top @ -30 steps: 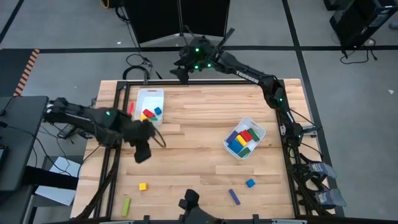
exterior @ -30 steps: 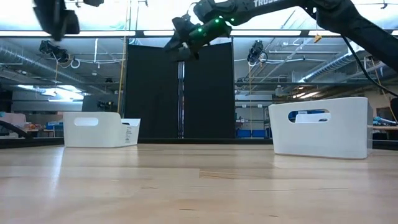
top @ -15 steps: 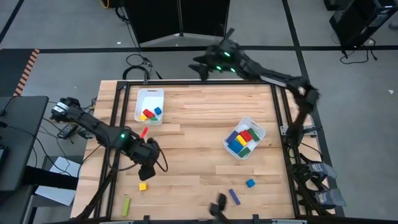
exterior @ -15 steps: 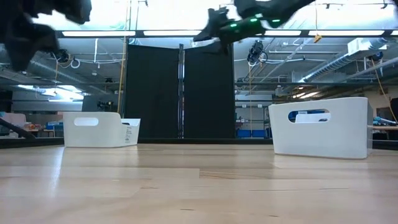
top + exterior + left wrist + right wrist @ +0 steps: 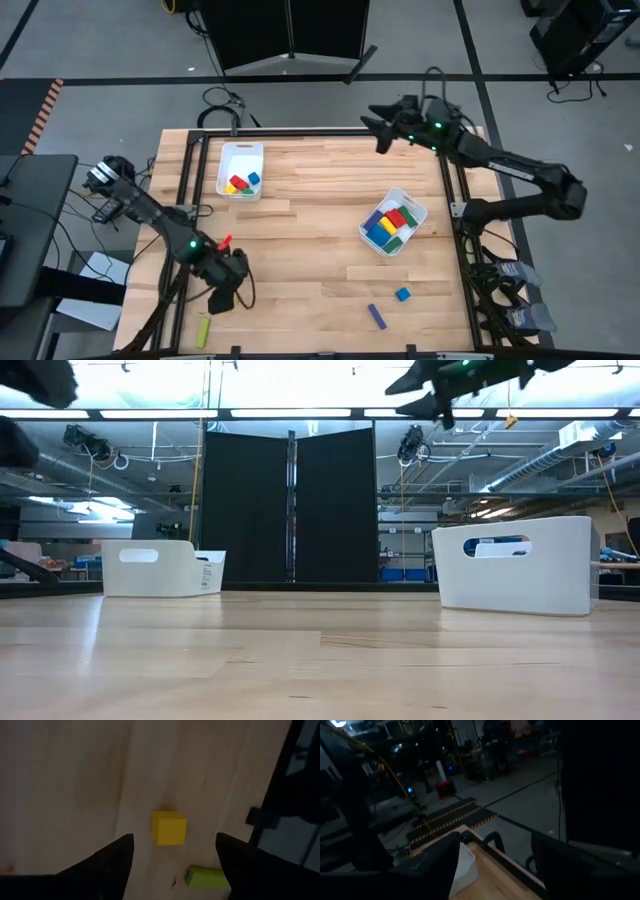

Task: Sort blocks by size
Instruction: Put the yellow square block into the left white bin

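Two fingers spread wide, left hand (image 5: 172, 865) over yellow cube (image 5: 169, 828)

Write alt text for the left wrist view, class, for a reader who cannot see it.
A small yellow cube sits on the pale wooden table, framed between the two dark fingers of the open left gripper, which hovers above it. One end of a green bar shows just beyond the cube, near the table's dark edge frame.

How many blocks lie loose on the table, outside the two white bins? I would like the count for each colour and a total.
Yellow block: 1
Green block: 1
Purple block: 1
Blue block: 1
Total: 4
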